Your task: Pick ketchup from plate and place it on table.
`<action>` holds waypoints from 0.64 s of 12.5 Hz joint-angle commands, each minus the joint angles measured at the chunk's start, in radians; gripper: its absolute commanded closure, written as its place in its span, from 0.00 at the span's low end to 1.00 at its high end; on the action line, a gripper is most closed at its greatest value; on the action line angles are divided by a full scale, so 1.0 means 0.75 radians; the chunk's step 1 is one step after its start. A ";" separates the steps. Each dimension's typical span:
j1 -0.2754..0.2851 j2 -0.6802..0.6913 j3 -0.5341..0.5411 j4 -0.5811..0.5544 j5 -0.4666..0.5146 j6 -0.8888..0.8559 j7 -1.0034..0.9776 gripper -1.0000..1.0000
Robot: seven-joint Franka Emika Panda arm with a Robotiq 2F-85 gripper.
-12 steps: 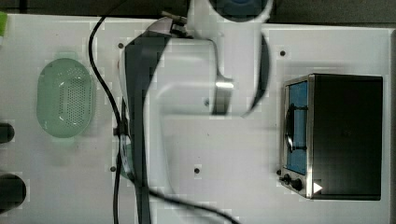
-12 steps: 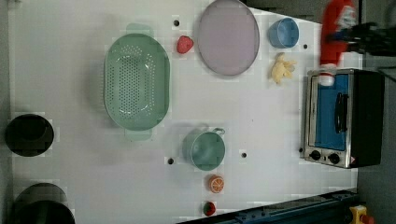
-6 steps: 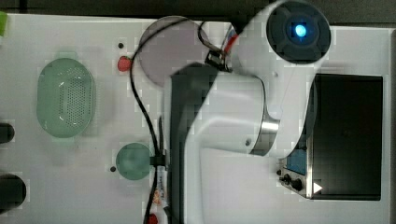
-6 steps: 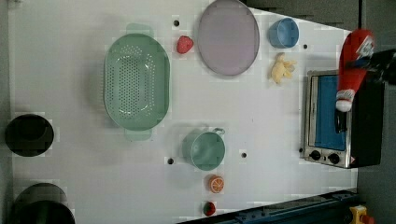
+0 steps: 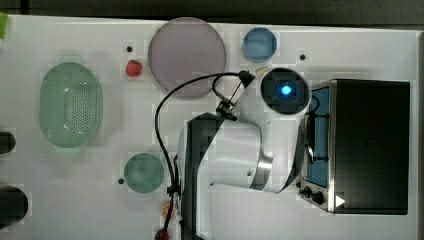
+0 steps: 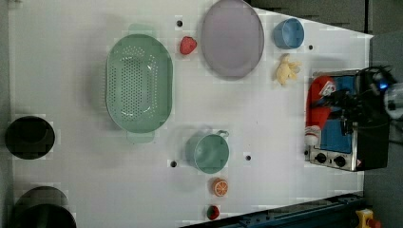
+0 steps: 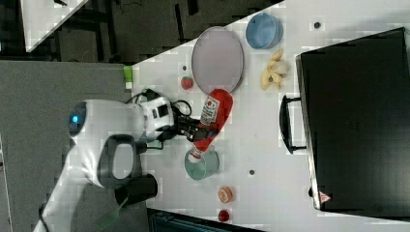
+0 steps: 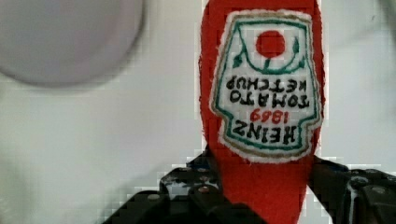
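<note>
Right view: gripper [image 7: 194, 129] clamped across the lower body of the ketchup [image 7: 211, 122], bottle airborne, clear of the plate [image 7: 217, 59]. Plate bare, far side of the table [image 7: 261, 145], well apart from the bottle. Long axis tilted, white cap end pointing down toward the green cup [image 7: 202, 165] on the right view's lower side, base end up toward the plate. Wrist view: fingers [image 8: 201, 193] pinching the red body just below the label, label readable, white tabletop behind. Left view: ketchup [image 6: 319, 102] seen against the oven front [image 6: 340, 118]. Judgement: pick done, carry under way. Next move hinges on that down-pointing cap: needs open tabletop underneath, not the cup rim, before lowering and release.
</note>
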 commanded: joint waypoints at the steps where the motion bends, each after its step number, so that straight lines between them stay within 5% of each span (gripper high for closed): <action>1: 0.024 -0.077 0.056 -0.127 -0.047 0.171 0.081 0.42; 3: 0.024 -0.064 0.061 -0.246 -0.143 0.314 0.130 0.42; 8: 0.024 0.090 0.074 -0.345 -0.150 0.472 0.186 0.42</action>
